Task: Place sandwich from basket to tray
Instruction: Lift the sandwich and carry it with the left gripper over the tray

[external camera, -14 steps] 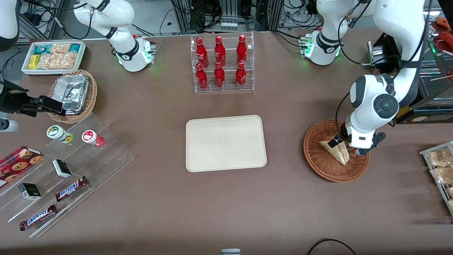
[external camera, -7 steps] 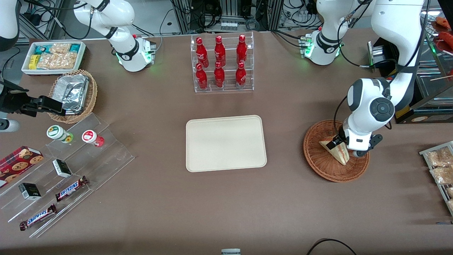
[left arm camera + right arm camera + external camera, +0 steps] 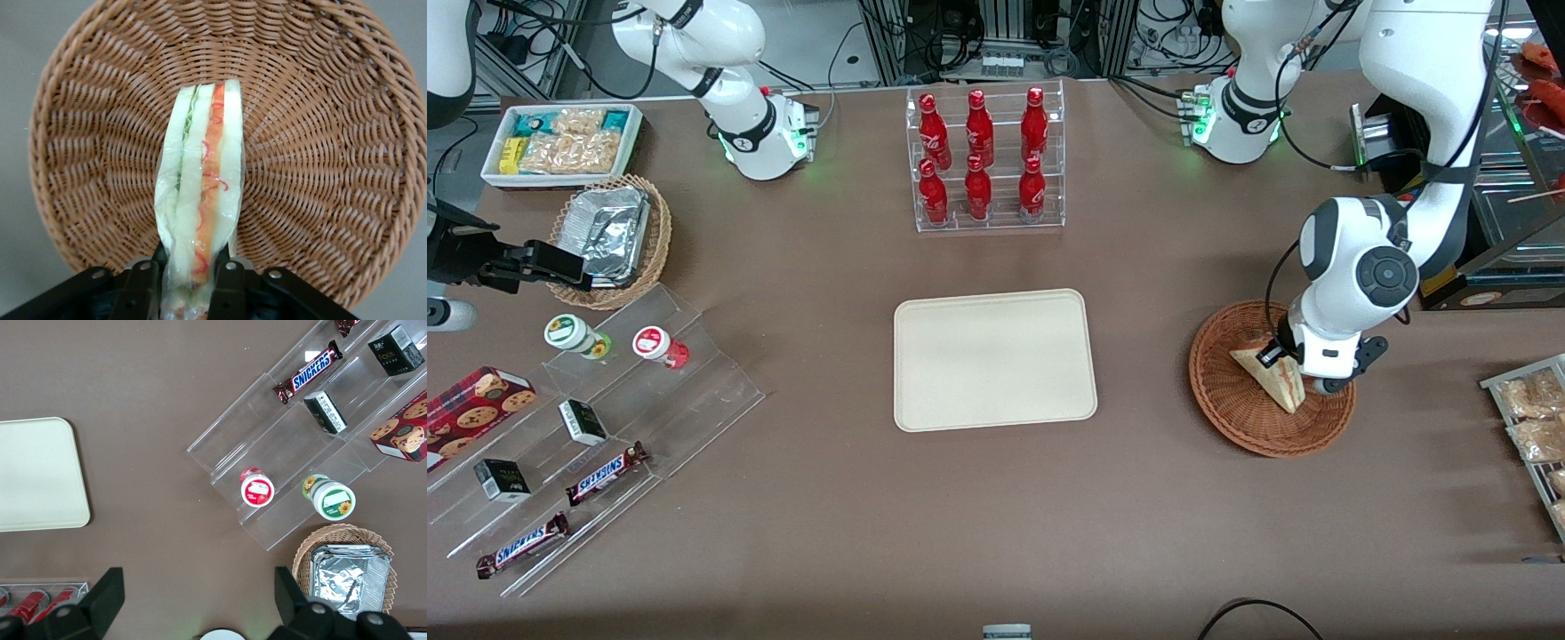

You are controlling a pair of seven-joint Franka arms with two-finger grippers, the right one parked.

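The sandwich (image 3: 1279, 380), a pale wedge with red and green filling, lies in the reddish-brown wicker basket (image 3: 1227, 400) toward the working arm's end of the table. My left gripper (image 3: 1270, 356) is down in the basket, shut on the sandwich's wide end. In the left wrist view the black fingers (image 3: 227, 287) press both sides of the wrapped sandwich (image 3: 200, 180), with the basket (image 3: 320, 133) under it. The cream-beige tray (image 3: 994, 360) lies bare at the table's middle, a good gap from the basket.
A clear rack of red bottles (image 3: 985, 160) stands farther from the camera than the tray. Bagged snacks (image 3: 1534, 418) lie at the working arm's edge. An acrylic stepped shelf (image 3: 605, 418), a tan basket with foil container (image 3: 614, 236) and a white snack bin (image 3: 560, 142) sit toward the parked arm's end.
The left arm's wrist has moved slightly lower. The sandwich's wide end now has the fingers drawn in around it.
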